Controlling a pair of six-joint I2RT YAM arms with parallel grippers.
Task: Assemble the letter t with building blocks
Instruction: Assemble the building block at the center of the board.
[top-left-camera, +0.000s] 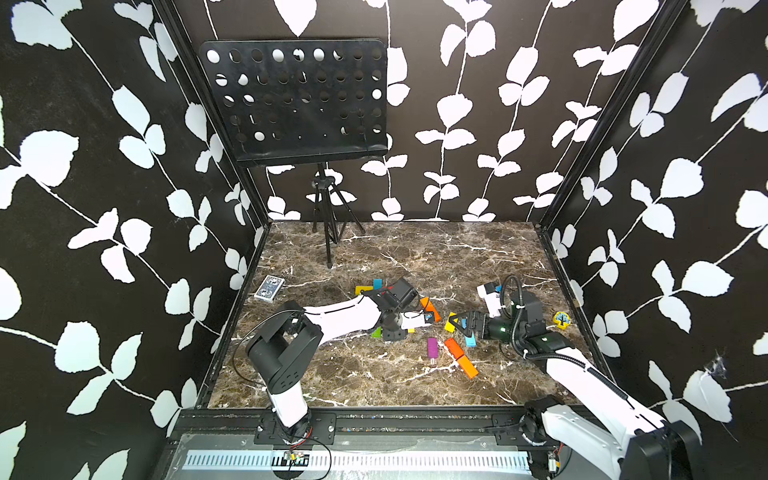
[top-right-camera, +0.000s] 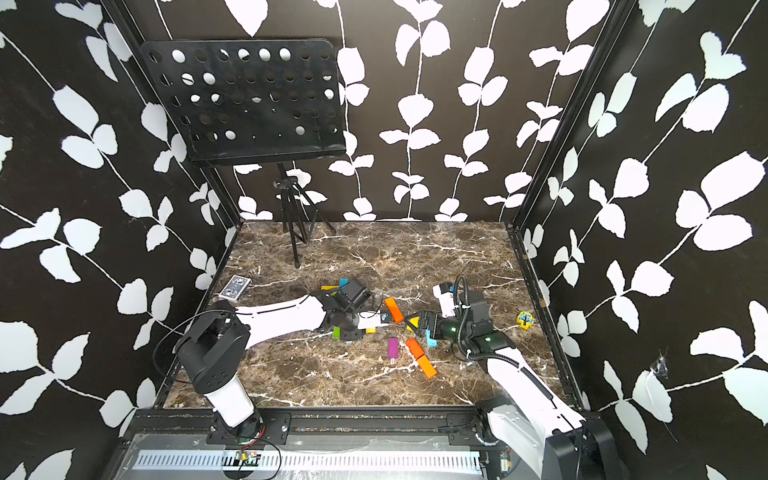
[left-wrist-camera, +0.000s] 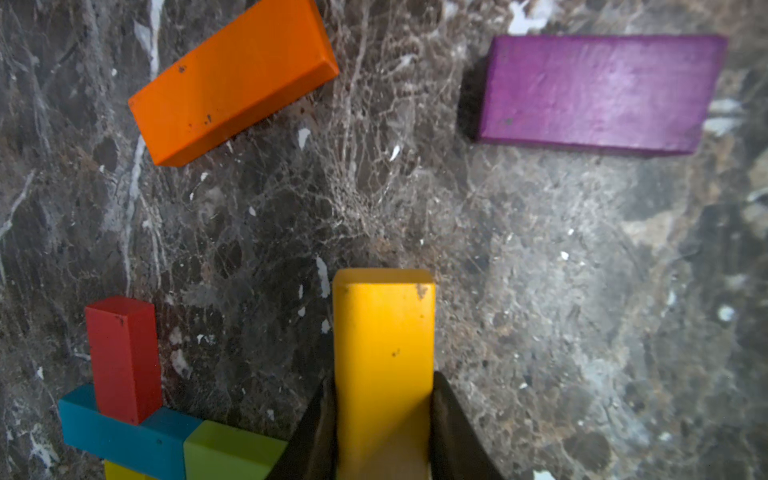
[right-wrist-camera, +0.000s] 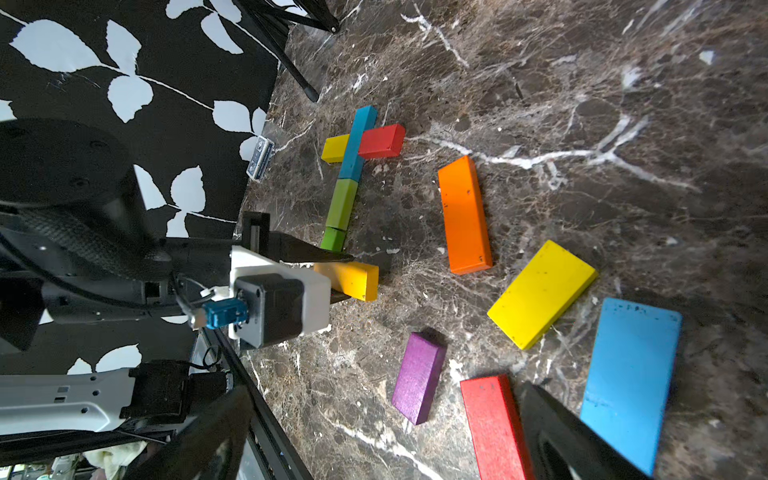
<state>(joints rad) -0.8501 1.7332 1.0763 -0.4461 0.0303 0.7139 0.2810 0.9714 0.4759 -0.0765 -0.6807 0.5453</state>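
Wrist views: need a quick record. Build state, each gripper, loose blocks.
build: cyan bar flanked by yellow stub and red stub, green blocks extending its line
left gripper: shut on held yellow block, near the build's green end
right gripper: open, holds nothing
loose: orange block, yellow block, blue block, purple block, red block, flat on marble table

Cannot see most of the block cross (top-left-camera: 376, 286) in a top view, buried under the left arm (top-left-camera: 353, 313); cropped by the left wrist view's edge: yellow block (left-wrist-camera: 384, 324), lime block (left-wrist-camera: 232, 451); likewise loose red block (right-wrist-camera: 492, 428) in the right wrist view, loose cyan block (right-wrist-camera: 627, 382) partly behind a blurred fingertip (right-wrist-camera: 557, 436)
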